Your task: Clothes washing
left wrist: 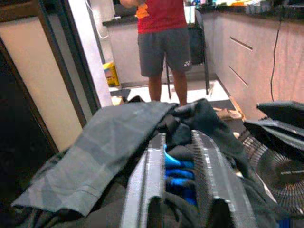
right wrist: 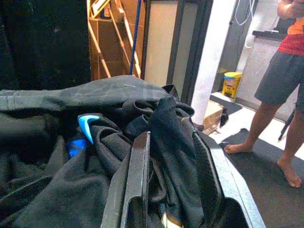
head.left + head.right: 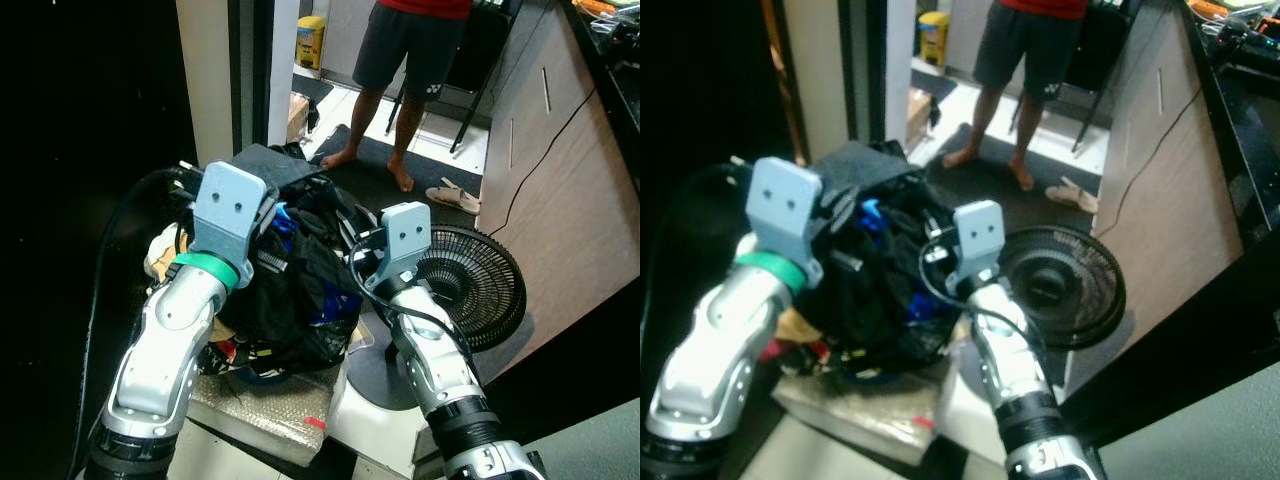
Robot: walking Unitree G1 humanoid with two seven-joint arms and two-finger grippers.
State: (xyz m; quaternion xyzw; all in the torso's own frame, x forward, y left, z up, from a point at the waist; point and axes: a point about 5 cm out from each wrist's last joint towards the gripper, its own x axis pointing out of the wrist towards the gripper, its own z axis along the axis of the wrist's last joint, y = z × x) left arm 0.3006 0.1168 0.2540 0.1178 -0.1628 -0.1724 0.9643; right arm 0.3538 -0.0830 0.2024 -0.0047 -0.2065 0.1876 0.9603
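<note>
A heap of dark clothes [image 3: 300, 295], black with blue patches, sits in front of me on a padded block [image 3: 265, 400]. A grey garment [image 1: 109, 152] lies draped over the top of the heap. My left gripper [image 1: 178, 159] reaches toward the pile from the left, open and holding nothing. My right gripper [image 2: 168, 142] comes in from the right, and its fingers [image 2: 137, 166] are open and empty. In the eye views the fingertips of both grippers can be seen.
A round black fan [image 3: 470, 280] stands on the floor just right of the pile. A barefoot person [image 3: 410, 60] stands on a dark mat beyond it, with slippers [image 3: 455, 197] nearby. A wooden cabinet [image 3: 560, 180] runs along the right. A door frame [image 3: 205, 80] and a dark space are on the left.
</note>
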